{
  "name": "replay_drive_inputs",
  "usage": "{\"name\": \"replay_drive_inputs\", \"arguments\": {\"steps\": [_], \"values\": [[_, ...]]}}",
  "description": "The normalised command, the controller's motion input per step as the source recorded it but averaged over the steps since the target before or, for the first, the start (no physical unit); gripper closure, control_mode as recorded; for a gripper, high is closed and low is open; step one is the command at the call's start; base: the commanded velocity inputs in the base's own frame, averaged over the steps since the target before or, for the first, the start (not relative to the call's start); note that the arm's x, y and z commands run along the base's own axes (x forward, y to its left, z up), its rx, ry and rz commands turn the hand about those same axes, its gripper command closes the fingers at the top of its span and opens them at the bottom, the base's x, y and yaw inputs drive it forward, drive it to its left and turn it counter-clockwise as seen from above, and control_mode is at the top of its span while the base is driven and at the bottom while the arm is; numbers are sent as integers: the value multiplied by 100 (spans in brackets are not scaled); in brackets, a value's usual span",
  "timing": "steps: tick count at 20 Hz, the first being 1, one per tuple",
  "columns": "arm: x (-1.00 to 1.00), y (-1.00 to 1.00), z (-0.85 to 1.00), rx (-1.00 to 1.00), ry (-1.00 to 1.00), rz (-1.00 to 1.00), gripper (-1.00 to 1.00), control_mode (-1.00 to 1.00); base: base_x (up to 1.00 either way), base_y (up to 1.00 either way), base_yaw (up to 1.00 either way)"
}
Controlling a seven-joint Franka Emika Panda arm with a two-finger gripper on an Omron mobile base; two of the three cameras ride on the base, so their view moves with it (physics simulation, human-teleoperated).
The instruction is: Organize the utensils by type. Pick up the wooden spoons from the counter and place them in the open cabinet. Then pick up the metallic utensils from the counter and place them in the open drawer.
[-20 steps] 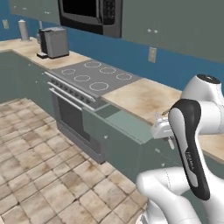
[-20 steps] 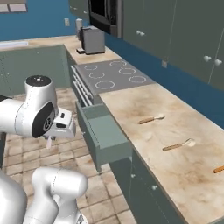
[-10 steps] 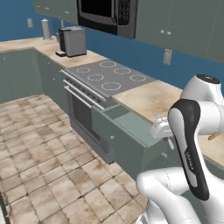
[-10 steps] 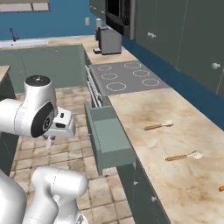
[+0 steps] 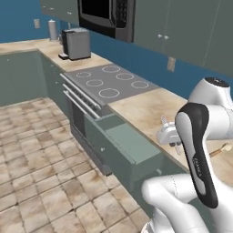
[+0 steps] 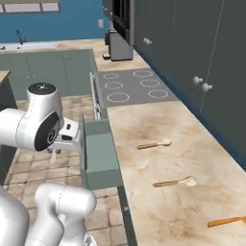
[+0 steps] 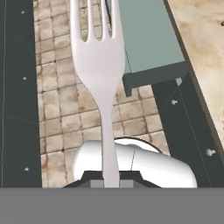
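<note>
My gripper (image 7: 110, 178) is shut on the handle of a pale silver fork (image 7: 103, 65), the metallic utensil, whose tines point up the hand view past the open drawer (image 7: 148, 39). In the right base view the gripper (image 6: 61, 142) hangs over the floor just left of the drawer (image 6: 98, 153) front. Two wooden spoons (image 6: 153, 144) (image 6: 175, 182) lie on the counter (image 6: 192, 158) beyond the drawer. The left base view shows the gripper (image 5: 170, 136) beside the drawer (image 5: 132, 143). The open cabinet is out of view.
An orange-brown handle (image 6: 228, 221) lies at the counter's near right end. The stove top (image 6: 132, 86) and a coffee machine (image 6: 117, 45) stand farther along, under a microwave (image 5: 107, 16). Closed upper cabinet doors (image 6: 192, 57) hang over the counter. Tiled floor (image 5: 41, 164) lies left of the drawer.
The whole picture has shifted: the base has driven along the counter, and the stove and drawer now sit farther left. The arm keeps its pose, still shut on the fork.
</note>
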Motion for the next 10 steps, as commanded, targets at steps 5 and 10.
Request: {"name": "replay_drive_inputs", "arguments": {"steps": [5,10], "values": [[0,0,0,0,0,0,100,100,0,-45,17],[0,0,0,0,0,0,100,100,1,-25,7]]}}
